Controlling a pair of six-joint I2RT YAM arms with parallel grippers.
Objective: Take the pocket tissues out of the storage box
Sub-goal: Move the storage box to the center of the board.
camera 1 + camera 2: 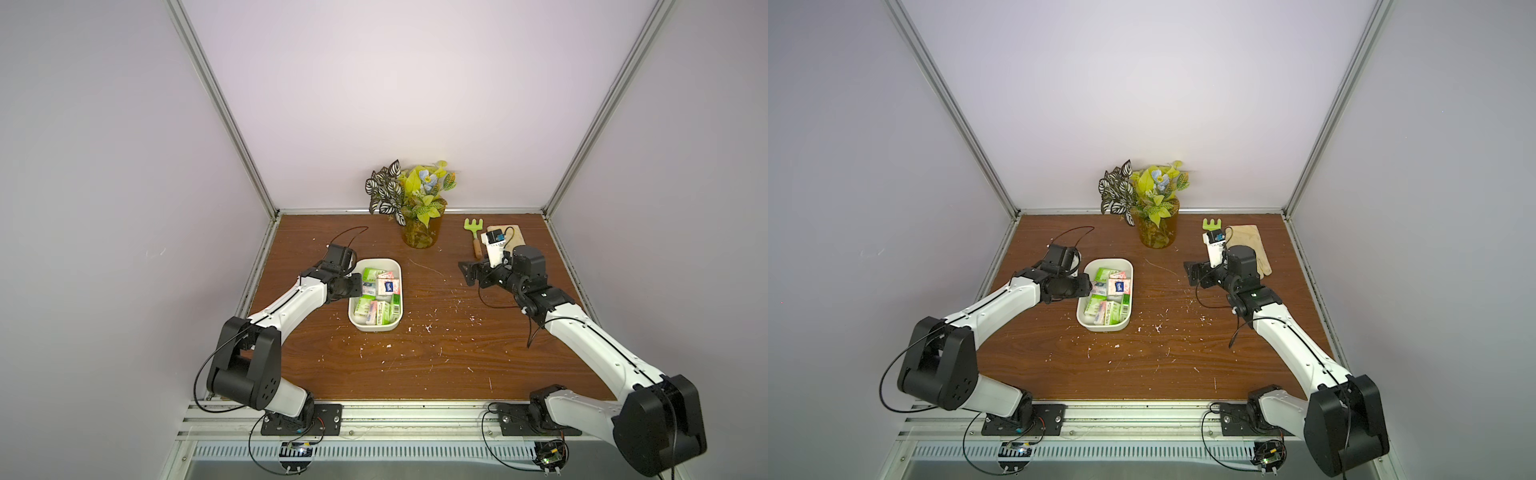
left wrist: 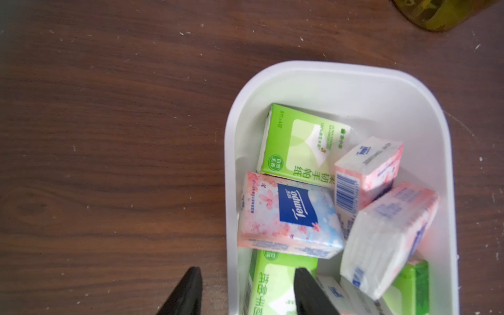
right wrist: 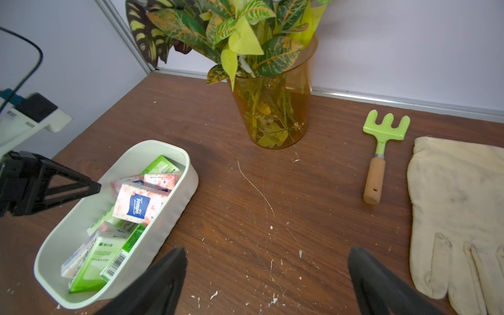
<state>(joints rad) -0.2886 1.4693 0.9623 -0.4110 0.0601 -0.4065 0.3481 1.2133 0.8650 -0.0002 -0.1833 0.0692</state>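
Note:
The white storage box (image 1: 376,328) (image 2: 341,66) stands left of centre on the wooden table. Several pocket tissues lie jumbled inside: a pink one with a blue logo patch (image 2: 289,215) (image 1: 384,286), a green one (image 2: 300,144), others partly covered. My left gripper (image 2: 246,270) (image 1: 357,286) is open and straddles the box's left wall, with one finger over the table and the other over a green packet (image 2: 272,283). It holds nothing. My right gripper (image 3: 267,251) (image 1: 467,272) hovers open and empty over bare table, right of the box.
An amber vase of leafy plants (image 1: 419,232) stands at the back centre. A green toy rake with a wooden handle (image 3: 381,152) and a cream glove (image 3: 458,218) lie at the back right. Walls close in the left, back and right sides.

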